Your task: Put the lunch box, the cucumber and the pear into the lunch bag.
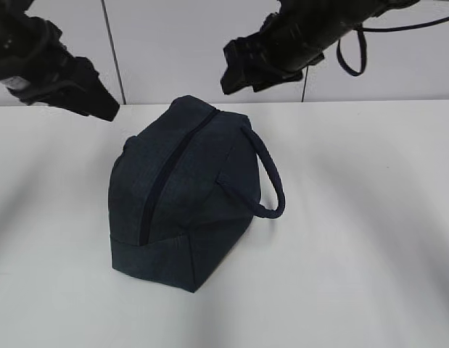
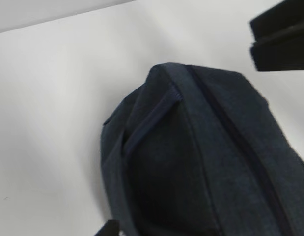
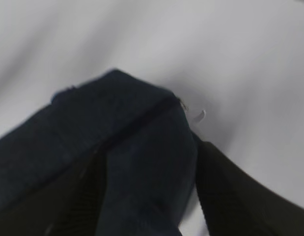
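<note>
The dark navy lunch bag (image 1: pixel 182 196) stands in the middle of the white table, its zipper (image 1: pixel 166 170) shut along the top and its loop handle (image 1: pixel 272 183) hanging to the right. It also shows in the left wrist view (image 2: pixel 201 162) and the right wrist view (image 3: pixel 117 147). My left gripper (image 1: pixel 99 106) hangs above the table at the back left; it is half open, but whether it is moving is unclear. My right gripper (image 1: pixel 237 72) hangs above the bag's far end, open, its fingers (image 3: pixel 240 196) apart and empty. The lunch box, cucumber and pear are out of view.
The white table (image 1: pixel 369 239) runs to a white back wall (image 1: pixel 180 43) with vertical seams. A black cable (image 1: pixel 351 54) loops under the right arm. The right gripper's black fingers show at the top right of the left wrist view (image 2: pixel 282 42).
</note>
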`<state>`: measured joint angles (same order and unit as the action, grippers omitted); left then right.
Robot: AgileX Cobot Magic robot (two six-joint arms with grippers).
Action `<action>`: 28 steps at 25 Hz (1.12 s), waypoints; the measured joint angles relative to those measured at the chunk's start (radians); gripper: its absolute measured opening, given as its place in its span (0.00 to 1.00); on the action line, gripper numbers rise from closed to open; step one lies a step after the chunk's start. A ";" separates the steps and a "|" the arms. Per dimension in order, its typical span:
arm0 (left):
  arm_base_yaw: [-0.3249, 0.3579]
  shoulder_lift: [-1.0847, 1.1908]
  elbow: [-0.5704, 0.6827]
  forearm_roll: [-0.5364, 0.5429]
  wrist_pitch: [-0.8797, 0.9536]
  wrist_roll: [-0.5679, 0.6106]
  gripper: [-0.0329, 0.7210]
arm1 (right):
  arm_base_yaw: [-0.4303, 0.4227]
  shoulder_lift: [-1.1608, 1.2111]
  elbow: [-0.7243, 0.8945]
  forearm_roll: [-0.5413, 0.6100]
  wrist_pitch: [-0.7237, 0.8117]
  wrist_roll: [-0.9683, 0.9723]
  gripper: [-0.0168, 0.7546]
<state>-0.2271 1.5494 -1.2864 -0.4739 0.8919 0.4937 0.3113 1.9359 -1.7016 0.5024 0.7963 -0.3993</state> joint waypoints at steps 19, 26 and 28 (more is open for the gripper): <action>0.018 -0.464 0.466 0.305 -0.080 -0.327 0.37 | 0.000 -0.625 0.616 -0.502 0.217 0.450 0.60; 0.018 -0.813 0.638 0.303 -0.053 -0.364 0.36 | 0.000 -1.053 0.941 -0.549 0.240 0.450 0.60; 0.018 -0.906 0.676 0.308 -0.031 -0.365 0.36 | 0.000 -1.180 1.021 -0.558 0.250 0.450 0.60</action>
<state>-0.2093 0.6435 -0.6102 -0.1656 0.8604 0.1288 0.3113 0.7557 -0.6810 -0.0552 1.0460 0.0510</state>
